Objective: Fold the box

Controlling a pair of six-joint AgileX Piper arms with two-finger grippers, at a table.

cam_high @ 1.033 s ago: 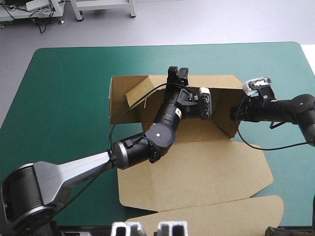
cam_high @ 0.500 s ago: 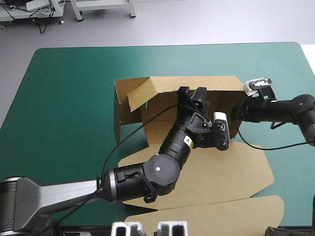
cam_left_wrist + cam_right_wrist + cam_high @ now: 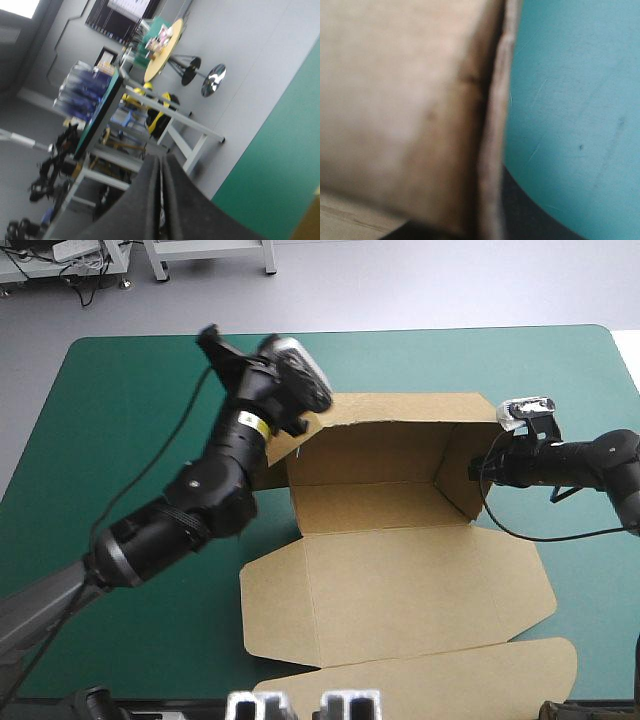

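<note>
The brown box (image 3: 385,510) sits mid-table with its back wall (image 3: 400,410) and right wall (image 3: 457,478) raised and its lid (image 3: 400,590) lying flat toward the near edge. My right gripper (image 3: 477,468) holds the right wall's top edge, shut on the board. In the right wrist view that wall (image 3: 410,100) fills the left half of the picture, its edge running down the middle. My left gripper (image 3: 213,338) is lifted above the box's far left corner. It is shut on nothing (image 3: 161,160) and points out past the table. The left arm hides the box's left wall.
A long loose flap (image 3: 420,680) of the box reaches almost to the table's near edge. Bare teal-green cover (image 3: 120,420) stretches left of the box, and a narrower strip (image 3: 580,570) lies to its right.
My left arm has pulled out of the box's inside and swung up and left, over the far left corner. The right gripper has kept its hold on the right wall.
</note>
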